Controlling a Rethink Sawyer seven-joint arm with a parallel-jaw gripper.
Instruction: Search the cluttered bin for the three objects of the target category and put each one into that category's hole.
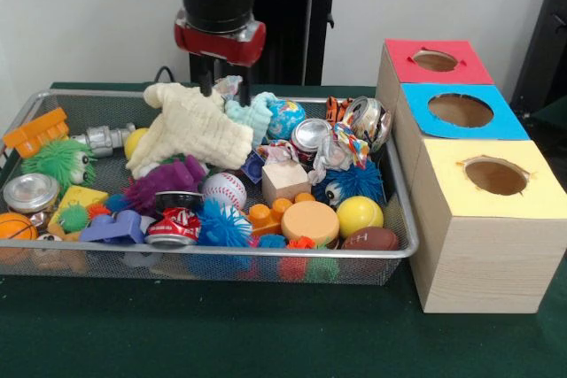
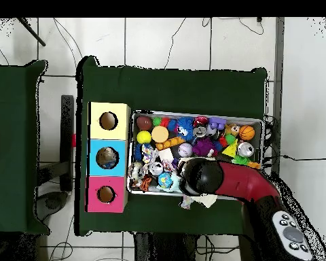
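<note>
One wire-mesh bin sits on the green bench, its long axis running parallel to the bench's front edge in the front view, with one short end beside the row of wooden boxes. The gripper hangs over the bin's far long rim, toward the robot-side edge of the bench, directly above a cream cloth lying among the toys. Its fingers are wide open and hold nothing. The boxes carry a red top, a blue top and a yellow top, each with a round hole.
</note>
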